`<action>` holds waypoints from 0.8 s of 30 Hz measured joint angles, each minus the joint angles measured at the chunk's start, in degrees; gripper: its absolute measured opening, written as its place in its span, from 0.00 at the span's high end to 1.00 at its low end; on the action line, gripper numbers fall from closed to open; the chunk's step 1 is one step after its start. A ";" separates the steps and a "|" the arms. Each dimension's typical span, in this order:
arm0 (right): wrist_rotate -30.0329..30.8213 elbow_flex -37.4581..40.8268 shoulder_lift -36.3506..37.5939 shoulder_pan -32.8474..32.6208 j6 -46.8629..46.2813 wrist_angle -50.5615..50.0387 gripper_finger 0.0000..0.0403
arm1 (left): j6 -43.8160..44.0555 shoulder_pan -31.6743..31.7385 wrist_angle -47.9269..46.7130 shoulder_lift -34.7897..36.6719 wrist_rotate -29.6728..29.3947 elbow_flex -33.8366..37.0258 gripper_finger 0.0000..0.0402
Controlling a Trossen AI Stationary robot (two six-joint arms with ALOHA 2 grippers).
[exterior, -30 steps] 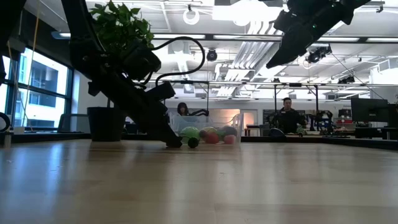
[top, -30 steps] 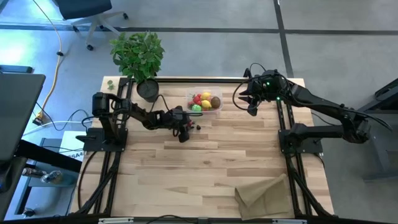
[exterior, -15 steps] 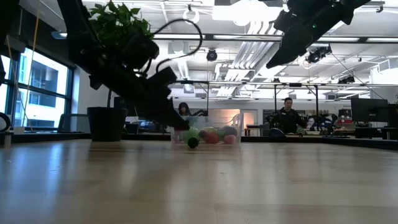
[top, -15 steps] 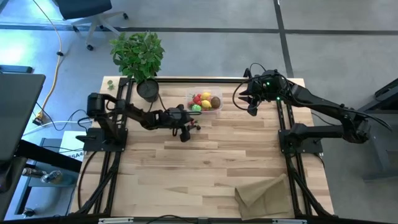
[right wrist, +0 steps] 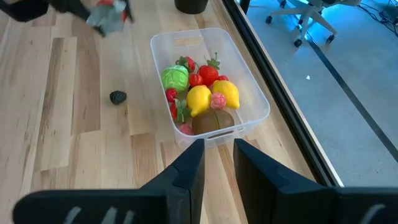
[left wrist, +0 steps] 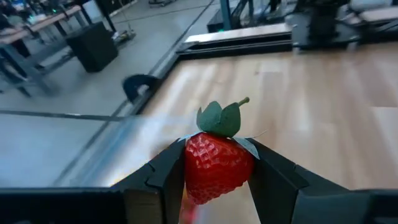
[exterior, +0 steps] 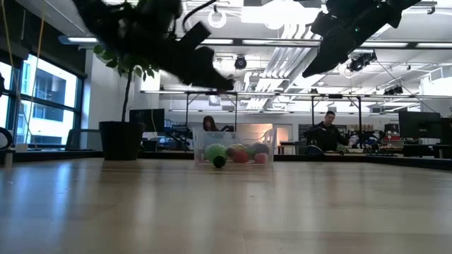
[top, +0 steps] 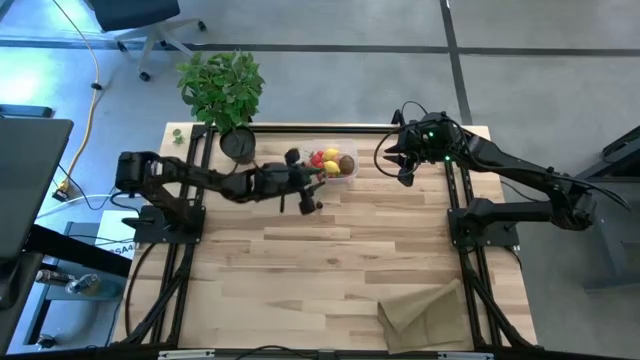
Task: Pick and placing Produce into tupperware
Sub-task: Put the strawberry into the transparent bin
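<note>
Strawberry (left wrist: 216, 163) (red, green-leafed) clamped in left pincer (left wrist: 217, 180), seemingly above the tupperware (top: 330, 163).

Overhead, table-level and 2 wrist cameras; 3 views share the tupperware (right wrist: 208, 87).

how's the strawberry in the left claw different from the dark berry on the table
The strawberry is bright red with green leaves; the dark berry is nearly black, with no leaves showing. The strawberry is held off the table, pinched in the left claw; the dark berry lies loose on the wood beside the tupperware. Both are outside the tupperware.
</note>
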State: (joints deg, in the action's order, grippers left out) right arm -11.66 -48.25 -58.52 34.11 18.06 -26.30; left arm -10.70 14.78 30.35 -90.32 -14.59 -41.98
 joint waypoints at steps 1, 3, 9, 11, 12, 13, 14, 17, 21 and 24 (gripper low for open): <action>-0.01 0.00 0.00 -0.02 0.00 0.00 0.81 | -1.45 0.71 -3.17 0.02 -0.02 -2.48 0.65; 0.00 0.00 0.00 0.00 0.02 0.00 0.81 | -3.59 2.49 -11.58 -0.05 0.19 -8.54 0.65; 0.00 0.00 0.00 -0.02 0.01 0.00 0.81 | -7.49 8.67 -35.79 -6.18 4.85 -26.17 0.65; 0.01 0.01 0.00 0.00 0.00 0.02 0.81 | -7.52 10.60 -39.89 -9.42 8.05 -29.84 0.65; -0.02 0.02 0.00 -0.02 0.02 0.00 0.81 | -7.52 11.42 -41.10 -11.16 9.60 -31.20 0.65; -0.03 0.02 0.00 -0.01 0.01 0.00 0.81 | -7.52 12.17 -42.49 -12.72 11.09 -32.08 0.65; -0.02 0.02 0.00 0.00 0.02 0.00 0.81 | -7.49 12.80 -42.87 -14.19 12.19 -32.84 0.65; 0.00 0.02 0.00 0.00 0.00 0.02 0.81 | -5.98 14.22 -43.29 -17.69 15.25 -33.87 0.65; 0.04 0.02 0.00 0.00 0.00 0.01 0.81 | -4.02 15.00 -43.78 -20.21 18.70 -33.94 0.64; 0.03 0.02 0.00 -0.02 0.01 0.02 0.81 | -4.02 14.87 -44.07 -20.71 18.98 -33.94 0.64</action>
State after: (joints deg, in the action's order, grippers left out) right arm -11.63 -48.23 -58.52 34.09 18.07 -26.28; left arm -14.72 29.65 -13.71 -111.03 4.40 -75.91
